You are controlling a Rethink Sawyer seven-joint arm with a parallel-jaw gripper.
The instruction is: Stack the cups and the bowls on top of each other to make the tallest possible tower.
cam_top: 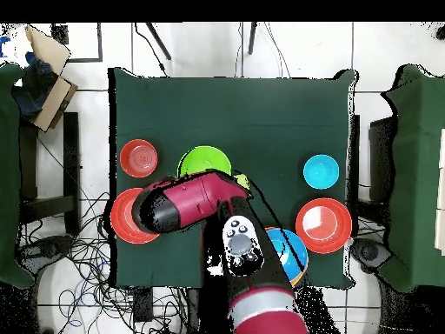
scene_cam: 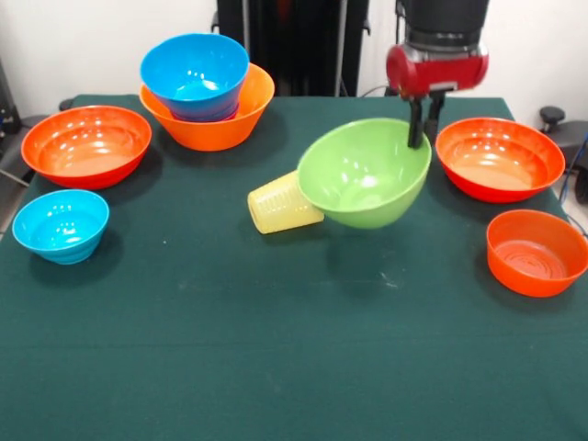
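So the gripper [scene_cam: 421, 138] comes down at the upper right of centre in the front view, and its jaws are pinched on the far rim of the lime green bowl [scene_cam: 363, 175]. That bowl is tilted, its open side facing the camera, and it looks lifted off the dark green tabletop [scene_cam: 276, 349]. The pale-yellow tumbler [scene_cam: 280, 204] lies on its side just left of it, touching or tucked under the bowl's lower left edge; can't tell which.

Upper left of centre, the tower [scene_cam: 209, 96] so far is a blue bowl [scene_cam: 195, 73] on a pink bowl sitting inside the large light-orange bowl [scene_cam: 220, 129].

Loose stuff: a wide red-orange bowl [scene_cam: 86, 144] at the left edge, a small cyan bowl [scene_cam: 61, 225] just below it, another wide red-orange bowl [scene_cam: 499, 158] at the right, and a small orange bowl [scene_cam: 537, 252] at lower right, near it but apart.

From overhead the arm [cam_top: 187, 204] covers a good part of the green bowl [cam_top: 205, 162], and the cyan bowl [cam_top: 321, 171] shows right of centre.

No brands, labels or readable writing on anything I can see.
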